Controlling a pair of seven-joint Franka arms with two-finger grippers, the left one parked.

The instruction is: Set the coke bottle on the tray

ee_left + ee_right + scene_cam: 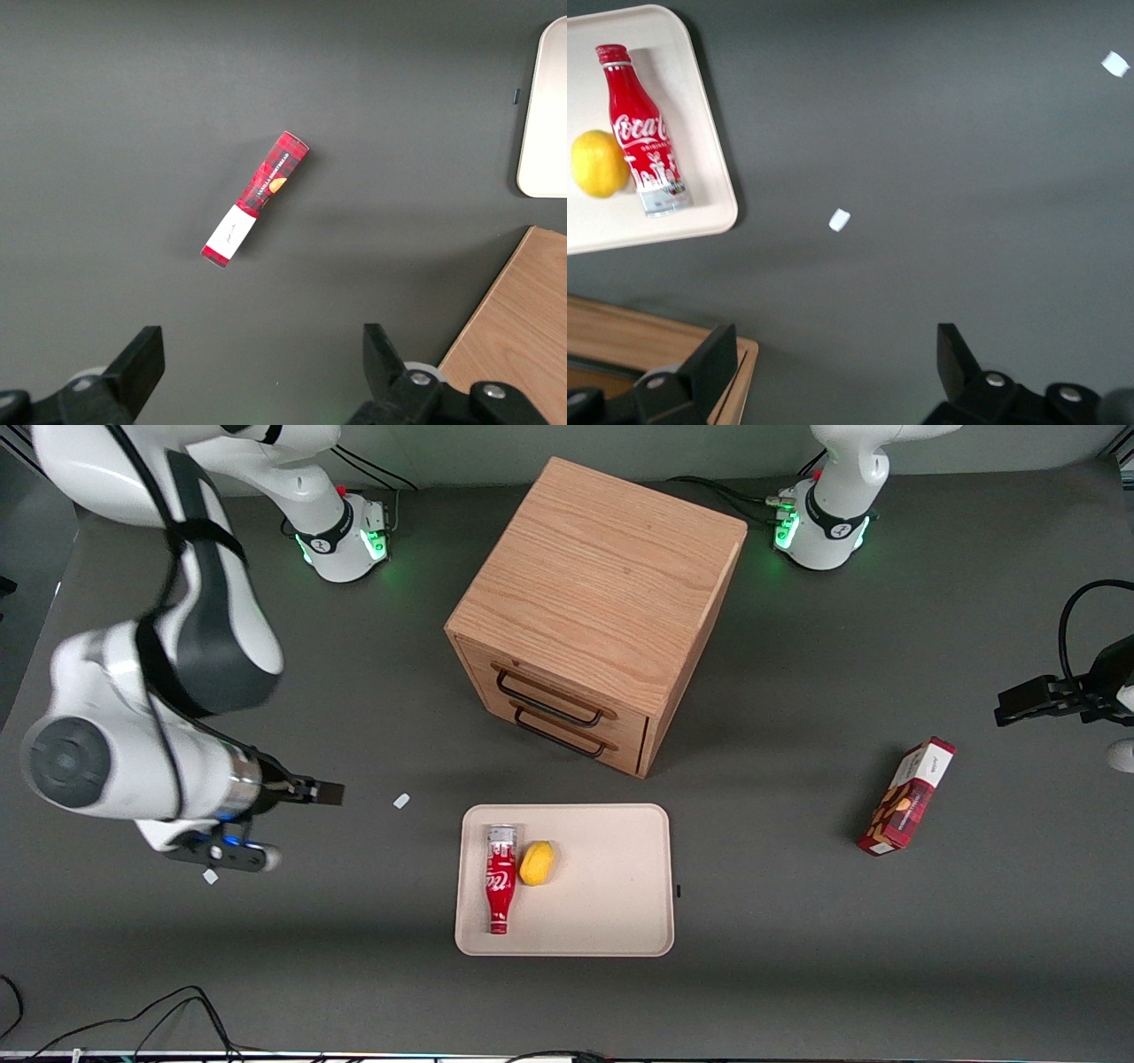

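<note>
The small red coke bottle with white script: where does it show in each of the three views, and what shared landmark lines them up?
Front view: the small red coke bottle lies flat on the cream-beige rectangular tray, beside a yellow lemon.
Right wrist view: the bottle lies on the tray; the gripper hangs open over bare table, off the tray.
Left wrist view: not in it.
Shared landmark: the tray.

A dark grey table (pixel 797 974) is seen, with a wooden two-drawer cabinet (pixel 595 607) set on it
</note>
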